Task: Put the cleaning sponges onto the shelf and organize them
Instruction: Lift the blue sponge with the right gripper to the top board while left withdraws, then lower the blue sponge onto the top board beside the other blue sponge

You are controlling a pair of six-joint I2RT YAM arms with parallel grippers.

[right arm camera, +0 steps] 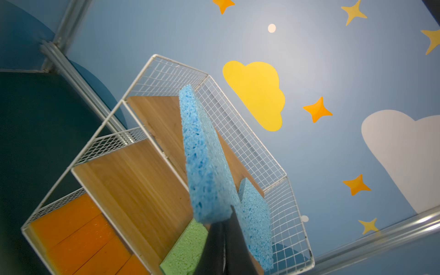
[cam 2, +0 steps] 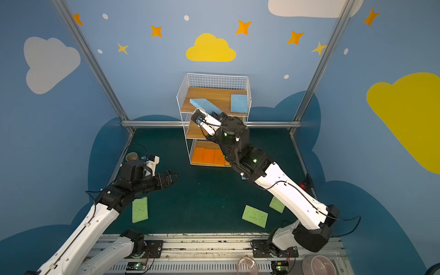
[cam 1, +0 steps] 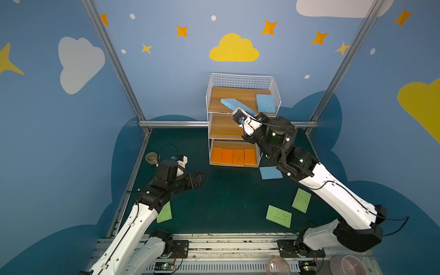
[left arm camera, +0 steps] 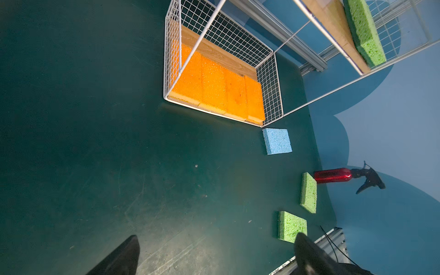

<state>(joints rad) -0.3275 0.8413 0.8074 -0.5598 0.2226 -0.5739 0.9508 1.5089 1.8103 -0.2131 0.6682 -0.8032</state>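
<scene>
Left wrist view: four orange sponges (left arm camera: 217,88) are seen laid side by side along the bottom tier of the shelf (left arm camera: 270,81), and one shelved green sponge (left arm camera: 362,28) is seen lying on the middle tier. In a top view a flat blue sponge (cam 1: 265,102) is found at the right end of the top board. Six of the eleven sponges are thus judged placed, with one colour to each tier.

A seventh, the held blue sponge (cam 1: 235,105), is carried tilted over the top board and is not yet set down. Four are left on the surface (cam 1: 226,202). A loose blue sponge (cam 1: 271,172) lies just beside the shelf's right foot. A front green sponge (cam 1: 278,216) and a right green sponge (cam 1: 301,200) lie near each other toward the front right. A left green sponge (cam 1: 164,213) is partly hidden under the left arm. The task is judged a little past half done.

The right arm is stretched up and across to the top tier. The right pincer (right arm camera: 221,221) is closed on one short end of the held blue sponge, which is raised edge-on with its far end over the left half of the board. The left arm is bent low over the left of the surface. The left pincer (cam 1: 202,178) is spread wide and empty, and it is aimed toward the middle.
</scene>
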